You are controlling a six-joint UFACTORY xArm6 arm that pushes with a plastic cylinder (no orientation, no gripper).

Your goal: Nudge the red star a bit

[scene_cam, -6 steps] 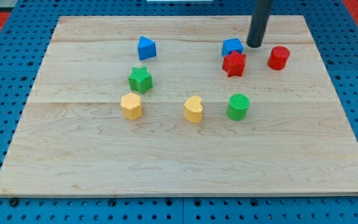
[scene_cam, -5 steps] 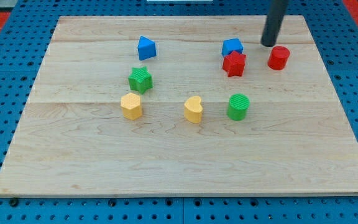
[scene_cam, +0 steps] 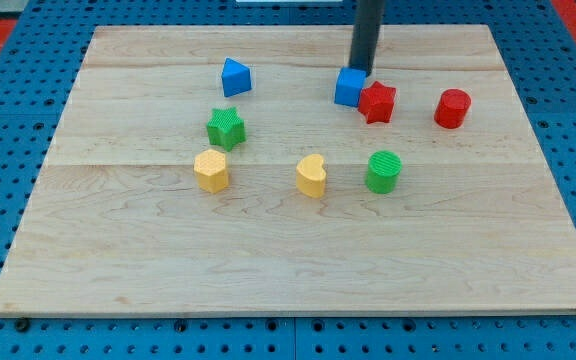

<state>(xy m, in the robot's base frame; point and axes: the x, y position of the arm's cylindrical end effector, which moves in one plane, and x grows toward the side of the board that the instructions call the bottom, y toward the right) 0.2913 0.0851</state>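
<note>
My tip (scene_cam: 362, 72) at blue block (scene_cam: 348, 88), beside red star (scene_cam: 376, 102). No claw; no writing.

Bright, even light over the whole wooden board (scene_cam: 288, 250), no dim corners. Shadows are soft and short, tucked close under each block, so the light sits overhead and diffuse. A mild sheen washes the pale wood near the far edge, no hard glare. Focus is crisp edge to edge; only the dark rod (scene_cam: 369, 30) looks slightly soft. No visible bending at the board's edges.
</note>
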